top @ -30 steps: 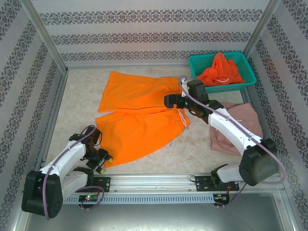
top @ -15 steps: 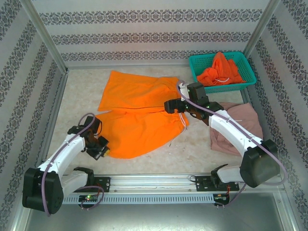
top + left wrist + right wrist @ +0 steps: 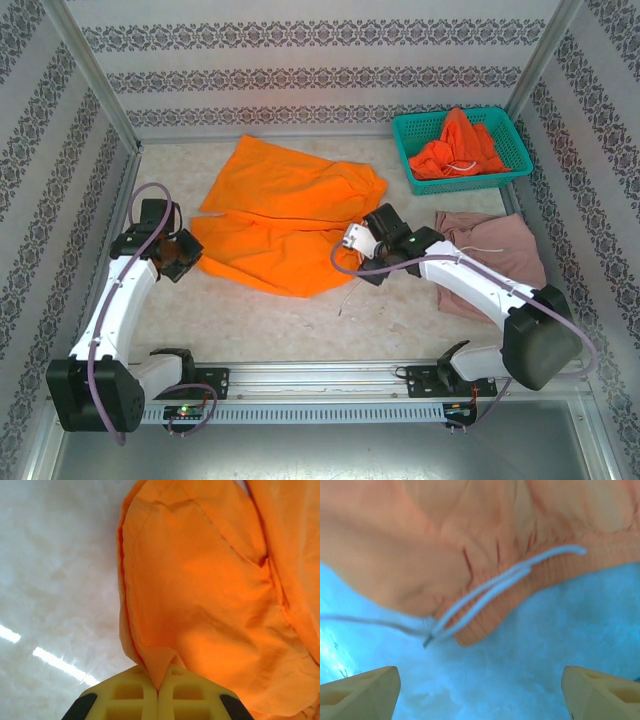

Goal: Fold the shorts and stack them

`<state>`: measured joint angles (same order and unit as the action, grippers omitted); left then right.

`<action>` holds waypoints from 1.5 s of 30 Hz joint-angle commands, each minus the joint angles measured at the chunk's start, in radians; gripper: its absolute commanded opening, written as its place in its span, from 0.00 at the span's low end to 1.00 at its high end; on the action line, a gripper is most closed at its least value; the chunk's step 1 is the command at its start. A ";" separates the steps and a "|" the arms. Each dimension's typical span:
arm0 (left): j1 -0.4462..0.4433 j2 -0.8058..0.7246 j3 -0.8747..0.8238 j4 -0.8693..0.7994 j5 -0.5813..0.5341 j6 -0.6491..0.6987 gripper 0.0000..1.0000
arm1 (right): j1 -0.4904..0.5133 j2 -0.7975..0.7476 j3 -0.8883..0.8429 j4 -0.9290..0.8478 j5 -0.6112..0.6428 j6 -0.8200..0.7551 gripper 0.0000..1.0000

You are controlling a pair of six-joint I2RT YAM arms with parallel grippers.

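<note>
Teal mesh basket, crumpled orange shorts inside, white drawstring on top

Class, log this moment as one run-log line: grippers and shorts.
left gripper: shut on edge of spread orange shorts | right gripper: open by drawstring | crumpled orange shorts: in teal basket | pink shorts: beside basket

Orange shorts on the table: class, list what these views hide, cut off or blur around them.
- Top view: right arm covers part of the pink shorts.
- Left wrist view: orange shorts run past the top and right edges.
- Right wrist view: drawstring and surrounding cloth blurred.
- Top view: basket pile too bunched to count.
</note>
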<state>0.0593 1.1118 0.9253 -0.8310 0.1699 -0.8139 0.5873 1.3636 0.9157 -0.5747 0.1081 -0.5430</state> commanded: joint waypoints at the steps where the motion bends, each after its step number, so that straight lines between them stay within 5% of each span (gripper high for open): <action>1: 0.010 0.018 0.016 0.094 -0.001 0.036 0.00 | 0.014 0.032 -0.020 0.028 0.066 -0.089 0.81; 18: 0.048 0.068 -0.052 0.186 0.067 0.044 0.00 | 0.058 0.239 -0.061 0.246 0.110 -0.175 0.58; 27: 0.108 0.051 -0.010 0.167 0.053 0.072 0.00 | 0.063 0.234 -0.074 0.314 0.145 -0.196 0.00; 38: 0.182 -0.013 0.455 -0.149 -0.109 0.216 0.00 | 0.129 -0.073 0.105 -0.085 -0.101 -0.054 0.00; 45: 0.182 0.112 0.717 -0.206 -0.088 0.252 0.00 | 0.104 -0.118 0.208 -0.197 -0.329 0.088 0.00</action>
<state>0.2306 1.1606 1.5822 -0.9649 0.0937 -0.6079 0.7071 1.2396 1.0870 -0.6735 -0.0769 -0.5480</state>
